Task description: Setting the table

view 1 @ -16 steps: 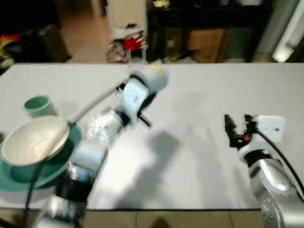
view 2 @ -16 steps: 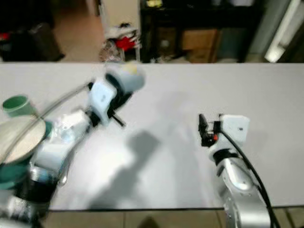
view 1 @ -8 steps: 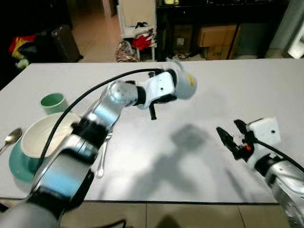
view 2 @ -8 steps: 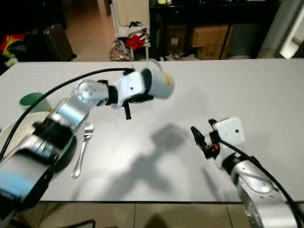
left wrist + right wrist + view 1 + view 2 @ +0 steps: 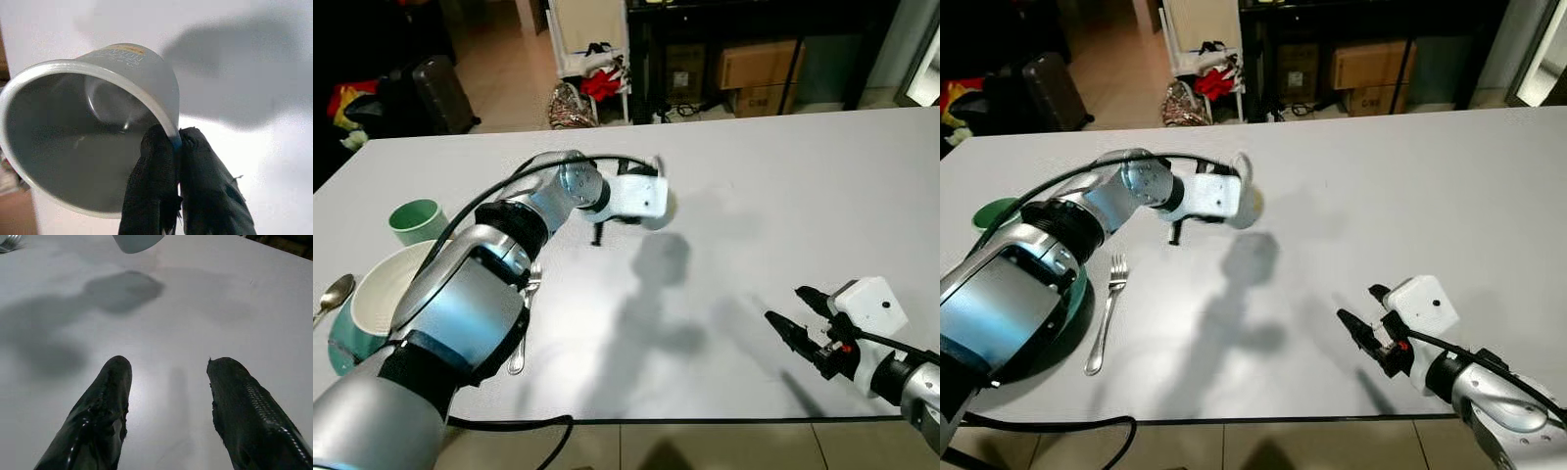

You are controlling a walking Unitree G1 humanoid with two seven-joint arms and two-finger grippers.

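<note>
Since half a second ago the left arm has drawn its cup (image 5: 122, 98) back toward the near edge, nearer the table's middle, and lower. The left gripper (image 5: 177, 142) pinches the grey cup's rim between closed fingers, the cup tilted above the white table (image 5: 754, 225). The right gripper (image 5: 795, 316) now sits farther toward 5 o'clock by the near edge, fingers spread, holding nothing. Broad bare tabletop lies between them. At 9 o'clock: green mug (image 5: 417, 220), bowl (image 5: 382, 289), fork (image 5: 1105, 323), spoon (image 5: 335, 294).
</note>
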